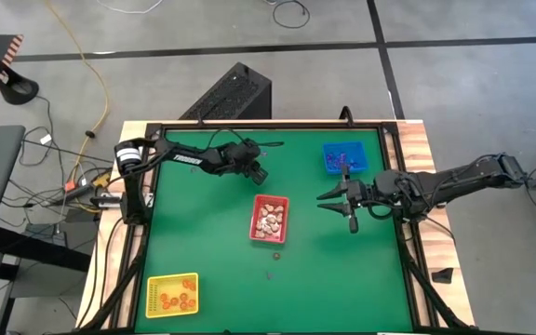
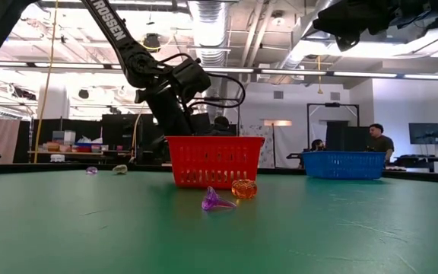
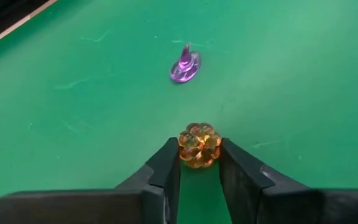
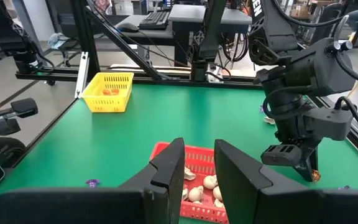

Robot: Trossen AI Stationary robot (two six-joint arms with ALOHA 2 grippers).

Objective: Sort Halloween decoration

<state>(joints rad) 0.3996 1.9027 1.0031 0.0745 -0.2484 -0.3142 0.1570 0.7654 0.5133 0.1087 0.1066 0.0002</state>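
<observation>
An orange pumpkin trinket [image 3: 199, 144] is clasped between the two fingers of the left gripper [image 3: 199, 163], which are closed to the trinket's width and touch it on both sides. Whether the pumpkin rests on the green table [image 1: 212, 242] or is lifted off it cannot be told. One purple witch-hat trinket [image 3: 186, 64] is seen lying on the table just beyond the held pumpkin, apart from it. The left arm is stretched in from the table's left edge and bent downward at the wrist, so that its gripper is placed just past the far left corner of the red tray [image 1: 284, 207].

The right gripper [image 1: 335, 203] is held to the right of the red tray, near it but apart. Its fingers are slightly parted and nothing is held between them. The right arm is extended nearly level from the table's right edge, pointing toward the red tray.

Three trays are counted. The red tray is filled with several cream trinkets [image 4: 204, 186]. The blue tray [image 1: 328, 166], far right of the red tray, is loaded with purple pieces too small to count. The yellow tray [image 1: 156, 284], near left of the red tray, holds several orange trinkets [image 1: 179, 299].

Two loose trinkets are found just in front of the red tray: one purple hat [image 2: 217, 200] and one orange pumpkin [image 2: 243, 188], side by side.
</observation>
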